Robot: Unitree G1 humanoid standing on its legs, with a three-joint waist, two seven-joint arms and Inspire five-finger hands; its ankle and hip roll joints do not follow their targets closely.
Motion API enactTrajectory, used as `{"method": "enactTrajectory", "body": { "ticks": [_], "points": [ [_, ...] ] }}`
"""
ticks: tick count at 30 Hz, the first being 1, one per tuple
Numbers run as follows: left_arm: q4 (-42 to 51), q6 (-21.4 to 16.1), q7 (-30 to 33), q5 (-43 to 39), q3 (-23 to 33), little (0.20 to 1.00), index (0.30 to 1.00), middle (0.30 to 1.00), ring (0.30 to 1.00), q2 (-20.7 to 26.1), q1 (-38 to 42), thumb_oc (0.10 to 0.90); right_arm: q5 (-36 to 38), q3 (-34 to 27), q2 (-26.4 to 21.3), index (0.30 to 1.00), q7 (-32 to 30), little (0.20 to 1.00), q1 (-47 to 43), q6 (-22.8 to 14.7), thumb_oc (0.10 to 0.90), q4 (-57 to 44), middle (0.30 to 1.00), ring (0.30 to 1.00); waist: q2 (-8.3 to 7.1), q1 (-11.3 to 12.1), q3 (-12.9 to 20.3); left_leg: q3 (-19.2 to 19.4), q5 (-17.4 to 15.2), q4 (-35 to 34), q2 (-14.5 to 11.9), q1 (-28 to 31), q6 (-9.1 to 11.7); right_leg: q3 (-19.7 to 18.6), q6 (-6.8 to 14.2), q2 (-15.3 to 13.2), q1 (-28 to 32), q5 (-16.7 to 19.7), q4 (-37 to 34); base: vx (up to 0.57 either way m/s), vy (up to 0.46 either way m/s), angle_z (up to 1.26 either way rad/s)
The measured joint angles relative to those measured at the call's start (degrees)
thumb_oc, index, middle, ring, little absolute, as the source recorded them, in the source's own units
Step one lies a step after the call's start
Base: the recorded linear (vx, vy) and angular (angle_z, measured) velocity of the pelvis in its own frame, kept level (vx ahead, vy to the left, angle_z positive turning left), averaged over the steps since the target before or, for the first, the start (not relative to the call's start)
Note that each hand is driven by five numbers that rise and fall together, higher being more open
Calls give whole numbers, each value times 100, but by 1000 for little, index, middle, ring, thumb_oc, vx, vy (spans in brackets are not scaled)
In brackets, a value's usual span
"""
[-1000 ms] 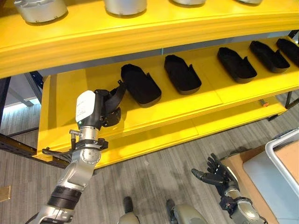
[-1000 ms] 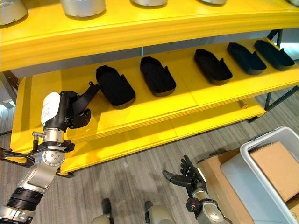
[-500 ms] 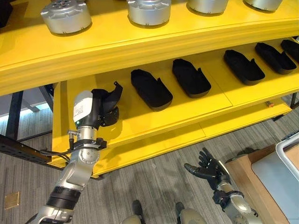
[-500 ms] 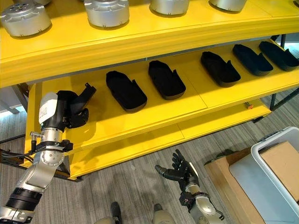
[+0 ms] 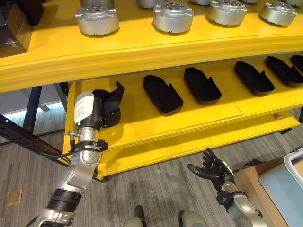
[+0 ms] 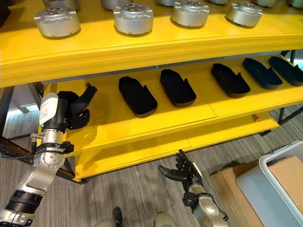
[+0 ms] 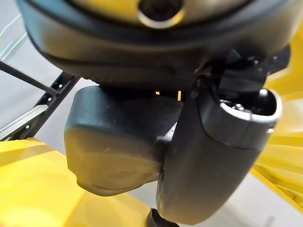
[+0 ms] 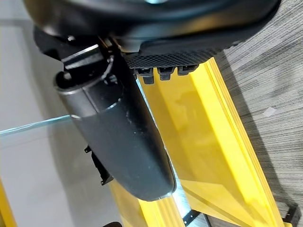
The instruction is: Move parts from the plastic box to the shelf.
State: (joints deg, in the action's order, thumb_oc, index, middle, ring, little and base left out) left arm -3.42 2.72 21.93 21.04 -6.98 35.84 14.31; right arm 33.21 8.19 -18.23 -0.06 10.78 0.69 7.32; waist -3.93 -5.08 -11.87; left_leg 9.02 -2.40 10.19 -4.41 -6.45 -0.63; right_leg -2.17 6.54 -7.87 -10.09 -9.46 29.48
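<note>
My left hand [image 5: 103, 112] is shut on a black shell-shaped part [image 5: 113, 93] and holds it over the left end of the yellow lower shelf [image 5: 142, 126]. Up close, the part [image 7: 113, 151] shows beside the thumb [image 7: 222, 156]. Several matching black parts lie in a row along that shelf, the nearest [image 5: 163, 94] just right of my hand. My right hand [image 5: 211, 168] hangs low over the floor, open and holding nothing. The plastic box [image 6: 280, 176] stands at the lower right with a cardboard piece inside.
The yellow upper shelf [image 5: 142, 47] carries several round silver metal parts [image 5: 97, 20] and overhangs the lower one. A dark metal rail [image 5: 23, 137] runs left of the shelf. A brown cardboard box [image 6: 232, 187] sits beside the plastic box.
The camera has tilted up and shifted, showing more of the upper shelf. My left hand with the part now sits further left of the nearest shelved part. The right hand stays open.
</note>
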Motion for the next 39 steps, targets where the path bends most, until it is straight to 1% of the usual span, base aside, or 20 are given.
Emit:
{"method": "enactTrajectory", "body": {
  "ticks": [1, 2, 3, 4, 5, 6, 7, 8, 9, 10, 11, 13, 15, 17, 21, 24, 26, 30, 35, 39],
  "points": [
    [-5, 23, 0, 7, 1, 300, 300, 300, 300, 39, -28, 400, -2, 20, -7, 1000, 1, 1000, 4, 1, 900, 10, 1000, 1000, 13, 33, -8, 70, -4, -45, -33, 69, -20, 173, -25, -115, -120, -139, 79, 77, -70, -35],
    [-5, 63, 0, 8, 1, 300, 300, 300, 300, 105, -39, 400, -2, 33, -13, 1000, -1, 1000, -2, 0, 900, 14, 1000, 1000, 43, 62, -17, 118, -12, -37, -48, 97, -24, 290, 0, -339, -125, -134, -197, 145, -144, -41],
    [-9, 97, 0, 11, 32, 300, 300, 300, 300, 234, -44, 400, -3, 63, -9, 1000, -10, 1000, -27, -1, 900, 11, 1000, 1000, 64, 75, -32, 186, -32, -31, -71, 108, -11, 480, 57, -719, -160, -76, -639, 101, -122, -45],
    [-59, 105, 3, 22, 83, 300, 300, 300, 300, 334, -85, 400, -18, 121, -8, 1000, -28, 1000, -56, 2, 900, 28, 1000, 1000, 25, 139, -10, 320, -33, -40, -105, 168, 22, 789, 127, -992, -117, 8, -1054, 91, -100, -43],
    [-77, 110, 2, 73, 123, 300, 300, 300, 300, 445, -175, 400, -55, 185, 7, 1000, -28, 1000, -24, -5, 900, 19, 1000, 1000, -4, 159, -10, 357, -41, -11, -121, 240, 92, 891, 209, -1169, -19, 224, -1485, 89, -152, -24],
    [-78, 114, 2, 145, 190, 300, 300, 300, 300, 513, -251, 400, -59, 237, 39, 1000, -21, 1000, 55, -3, 900, 31, 1000, 1000, -84, 132, -9, 323, -93, 40, -128, 316, 183, 924, 288, -1294, 179, 518, -1771, 90, -156, -2],
    [-79, 114, 2, 246, 240, 300, 300, 300, 300, 531, -292, 400, -70, 282, 41, 1000, -17, 1000, 93, 20, 900, 54, 1000, 1000, -156, 138, 3, 304, -98, 35, -138, 368, 266, 878, 337, -1269, 300, 619, -1848, 117, -180, 32],
    [-75, 114, 5, 291, 278, 300, 300, 300, 300, 523, -321, 400, -143, 263, 47, 1000, 9, 1000, 177, 49, 900, 56, 1000, 1000, -184, 158, 28, 164, -77, 59, -214, 339, 410, 721, 481, -1067, 424, 998, -2011, 60, -56, 40],
    [-68, 113, 8, 304, 280, 300, 300, 300, 300, 520, -381, 400, -154, 244, 21, 1000, 7, 1000, 183, 55, 900, 90, 1000, 1000, -87, 148, 30, 77, -46, -7, -338, 349, 487, 794, 515, -984, 425, 1020, -1958, 122, -122, 29],
    [-54, 102, 1, 348, 282, 300, 300, 300, 300, 548, -543, 400, -154, 205, -49, 1000, 27, 1000, 182, 67, 900, 143, 1000, 1000, 45, 168, 85, 78, 24, -159, -498, 411, 537, 876, 416, -795, 393, 963, -1939, 88, -108, 7],
    [-53, 94, -7, 443, 284, 300, 300, 300, 300, 549, -644, 400, -154, 118, -109, 1000, 28, 1000, 176, 68, 900, 187, 1000, 1000, 156, 184, 121, 44, 64, -288, -638, 444, 521, 894, 328, -632, 388, 898, -1894, 87, -108, -5],
    [-55, 93, -27, 468, 284, 300, 300, 300, 300, 555, -713, 400, -153, -77, -175, 1000, 25, 1000, 177, 68, 900, 203, 1000, 1000, 232, 172, 120, 46, 150, -432, -738, 554, 535, 932, 247, -533, 343, 820, -1725, 25, -24, -1],
    [-65, 95, -115, 516, 285, 300, 300, 300, 300, 597, -756, 400, -155, -243, -302, 1000, 23, 1000, 178, 67, 900, 207, 1000, 1000, 256, 46, 131, 43, 205, -468, -748, 577, 621, 935, 230, -530, 271, 671, -1499, 18, -16, 0],
    [-66, 94, -144, 549, 286, 300, 300, 300, 300, 598, -755, 400, -155, -333, -321, 1000, 15, 1000, 180, 67, 900, 213, 1000, 1000, 257, 19, 131, 102, 213, -469, -730, 589, 641, 930, 239, -522, 247, 653, -1440, 7, -6, -4],
    [-284, 56, -209, 747, 286, 300, 300, 300, 300, 863, -739, 400, -157, -229, -253, 1000, 35, 1000, 174, 69, 900, 224, 1000, 1000, 261, -22, 130, 177, 204, -472, -704, 621, 653, 882, 262, -553, 231, 630, -1442, 13, -10, -7],
    [-533, 74, -227, 776, 286, 300, 300, 300, 300, 897, -696, 400, -157, -175, -235, 1000, 100, 1000, 173, 72, 900, 252, 1000, 1000, 279, -93, 126, 179, 185, -481, -690, 627, 677, 880, 281, -571, 230, 609, -1428, 0, 0, 0],
    [-667, 77, -241, 908, 283, 300, 300, 300, 300, 909, -666, 400, -156, -176, -237, 1000, 97, 1000, 179, 74, 900, 261, 1000, 1000, 284, -97, 127, 183, 157, -480, -687, 625, 711, 876, 292, -579, 215, 597, -1409, 0, 0, 0],
    [-1117, 54, -290, 1134, 162, 300, 300, 300, 300, 1316, -546, 400, -154, -178, -241, 1000, 108, 1000, 179, 74, 900, 278, 1000, 1000, 294, -110, 130, 188, 159, -450, -654, 487, 745, 771, 289, -604, -2, 592, -1296, 6, 17, -6],
    [-1521, 66, -351, 1320, 152, 300, 300, 300, 300, 1472, -438, 400, -154, -179, -243, 1000, 133, 1000, 217, 67, 900, 280, 1000, 1000, 298, -122, 133, 206, 165, -393, -661, 355, 755, 727, 286, -599, -177, 593, -1233, -1, 12, -3],
    [-1677, 88, -364, 1363, 156, 300, 300, 300, 300, 1476, -438, 400, -154, -184, -249, 1000, 133, 1000, 214, 53, 900, 282, 1000, 1000, 292, -107, 131, 189, 151, -344, -675, 245, 752, 730, 279, -588, -258, 598, -1215, 0, 0, 0]
  ]
}}
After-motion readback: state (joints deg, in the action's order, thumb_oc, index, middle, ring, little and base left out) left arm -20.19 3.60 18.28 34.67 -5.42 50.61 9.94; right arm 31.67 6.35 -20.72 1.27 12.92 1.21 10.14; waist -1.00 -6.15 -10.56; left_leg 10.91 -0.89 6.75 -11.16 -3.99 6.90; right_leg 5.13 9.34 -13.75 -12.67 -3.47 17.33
